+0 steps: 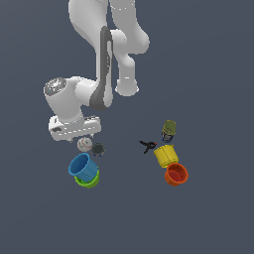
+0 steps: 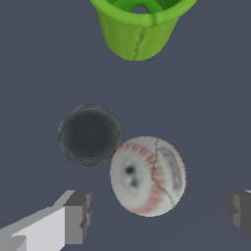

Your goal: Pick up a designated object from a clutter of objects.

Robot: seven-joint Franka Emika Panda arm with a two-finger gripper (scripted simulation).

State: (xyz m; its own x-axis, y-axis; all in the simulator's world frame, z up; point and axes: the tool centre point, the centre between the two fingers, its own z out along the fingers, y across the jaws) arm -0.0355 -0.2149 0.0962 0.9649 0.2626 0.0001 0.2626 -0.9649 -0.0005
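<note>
The white baseball (image 1: 85,144) with red stitching lies on the dark floor, touching or nearly touching the dark grey ball (image 1: 98,148). My gripper (image 1: 85,136) hangs just above the baseball, its fingers mostly hidden under the white hand. In the wrist view the baseball (image 2: 148,175) sits between my two grey fingertips (image 2: 78,215), off-centre towards one of them, and the jaws stand wide apart and empty. The dark grey ball (image 2: 88,134) lies beside it, outside the jaws.
A blue cup (image 1: 83,166) lies over a green cup (image 1: 87,180) just below the balls in the exterior view; the green cup (image 2: 139,27) also shows in the wrist view. At the exterior view's right lie an olive can (image 1: 169,128), black clamp (image 1: 147,146), yellow cup (image 1: 165,155) and orange cup (image 1: 176,174).
</note>
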